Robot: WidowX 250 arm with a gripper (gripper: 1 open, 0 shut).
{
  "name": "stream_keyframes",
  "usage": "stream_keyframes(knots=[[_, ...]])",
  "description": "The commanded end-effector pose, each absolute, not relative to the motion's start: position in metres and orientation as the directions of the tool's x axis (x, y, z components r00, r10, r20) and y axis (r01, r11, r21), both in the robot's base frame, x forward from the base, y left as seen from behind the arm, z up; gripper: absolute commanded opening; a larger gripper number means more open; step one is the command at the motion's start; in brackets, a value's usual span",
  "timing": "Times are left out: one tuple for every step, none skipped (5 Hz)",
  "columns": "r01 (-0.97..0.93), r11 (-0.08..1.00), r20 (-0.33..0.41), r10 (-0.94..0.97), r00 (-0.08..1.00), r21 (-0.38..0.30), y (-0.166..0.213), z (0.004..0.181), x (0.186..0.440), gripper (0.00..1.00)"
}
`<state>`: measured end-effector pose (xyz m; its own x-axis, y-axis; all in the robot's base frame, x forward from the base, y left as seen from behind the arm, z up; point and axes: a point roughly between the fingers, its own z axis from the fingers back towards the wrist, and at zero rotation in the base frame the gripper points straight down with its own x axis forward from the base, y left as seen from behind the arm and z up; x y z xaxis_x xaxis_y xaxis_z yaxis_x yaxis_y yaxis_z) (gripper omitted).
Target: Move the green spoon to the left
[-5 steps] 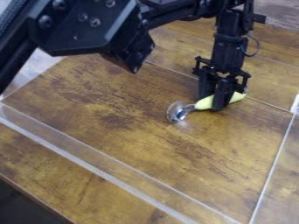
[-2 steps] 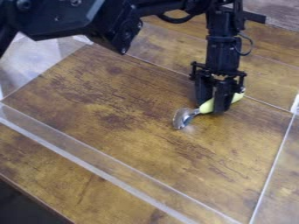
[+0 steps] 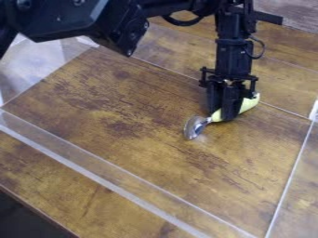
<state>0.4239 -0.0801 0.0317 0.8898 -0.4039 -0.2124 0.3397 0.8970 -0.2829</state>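
My gripper (image 3: 228, 110) sits on the green spoon (image 3: 214, 116), right of centre on the table (image 3: 112, 112).

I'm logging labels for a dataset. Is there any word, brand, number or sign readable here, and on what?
None readable: no text shows on the black pincer, the yellow-green plastic-handled spoon with silver metal bowl, or the brown wooden table.

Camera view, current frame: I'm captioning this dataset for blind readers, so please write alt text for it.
A black robot gripper reaches down onto the yellow-green handle of the green spoon, jaws closed around it, on a worn wooden table. The spoon's silver bowl points toward the lower left, and a clear plastic barrier edges the near side of the table.
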Motion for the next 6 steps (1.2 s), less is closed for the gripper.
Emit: stream_keyframes(knots=[[0.371,0.886,-0.135,-0.418,0.898,-0.277,-0.077,0.07,0.428,0.0],[0.387,0.875,-0.126,-0.435,0.891,-0.29,-0.077,0.077,0.427,0.0],[0.403,0.864,-0.119,-0.453,0.883,-0.301,-0.077,0.084,0.426,0.0],[0.42,0.852,-0.111,-0.472,0.875,-0.314,-0.077,0.091,0.426,0.0],[0.432,0.84,-0.104,-0.487,0.867,-0.327,-0.077,0.097,0.424,0.0],[0.439,0.837,-0.104,-0.494,0.863,-0.327,-0.073,0.105,0.42,0.0]])
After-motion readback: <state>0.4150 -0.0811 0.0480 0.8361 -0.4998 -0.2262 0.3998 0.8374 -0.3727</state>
